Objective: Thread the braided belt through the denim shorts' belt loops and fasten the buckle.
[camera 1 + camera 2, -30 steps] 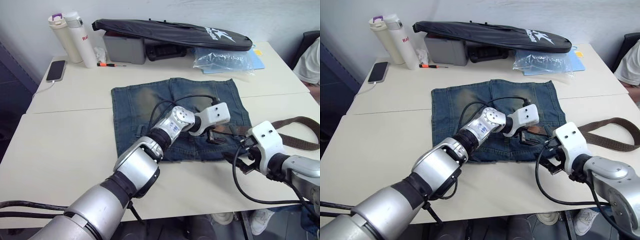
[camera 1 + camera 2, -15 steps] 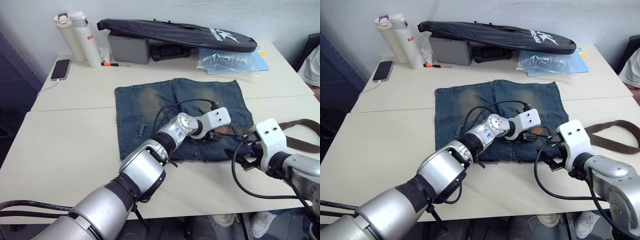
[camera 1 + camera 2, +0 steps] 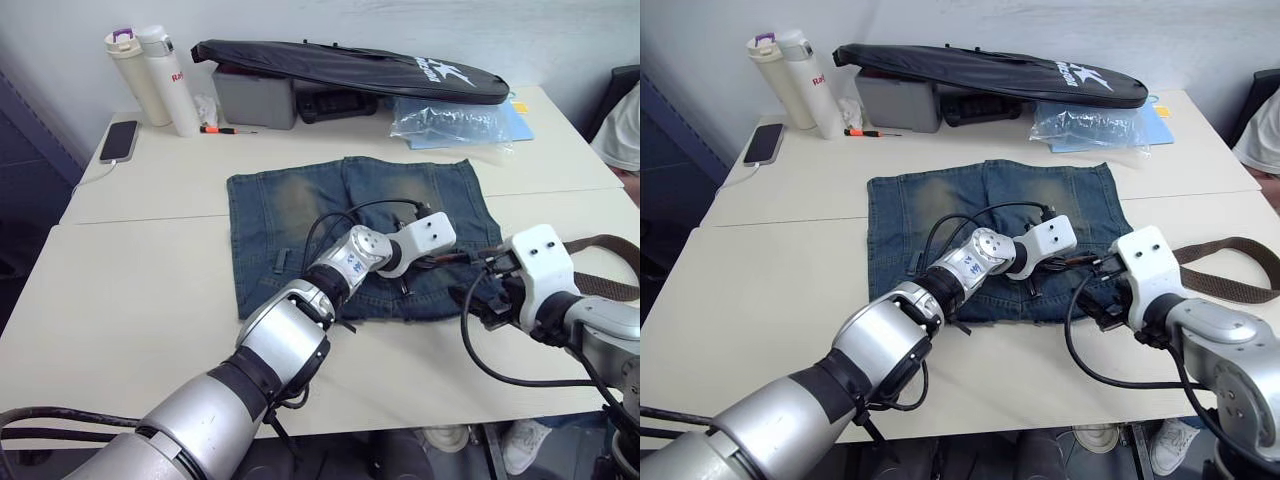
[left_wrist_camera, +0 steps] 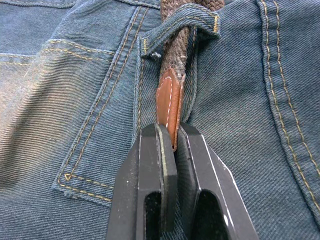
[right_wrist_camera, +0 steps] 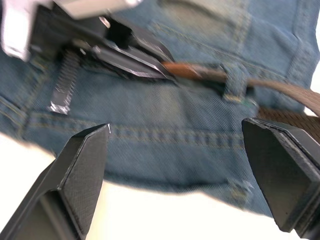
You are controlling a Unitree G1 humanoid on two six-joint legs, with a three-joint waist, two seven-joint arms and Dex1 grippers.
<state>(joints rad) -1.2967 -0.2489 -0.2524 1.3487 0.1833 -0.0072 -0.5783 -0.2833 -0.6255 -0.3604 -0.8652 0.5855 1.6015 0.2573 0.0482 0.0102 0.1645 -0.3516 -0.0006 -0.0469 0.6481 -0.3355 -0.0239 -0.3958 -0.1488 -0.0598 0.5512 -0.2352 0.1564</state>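
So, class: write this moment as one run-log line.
left tool: shut on braided belt tip | belt: through one belt loop on denim shorts | right tool: open beside waistband

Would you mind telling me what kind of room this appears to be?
Probably an office or lab workspace: plain pale tables against a bare wall, with a phone charging, two flasks and a screwdriver.
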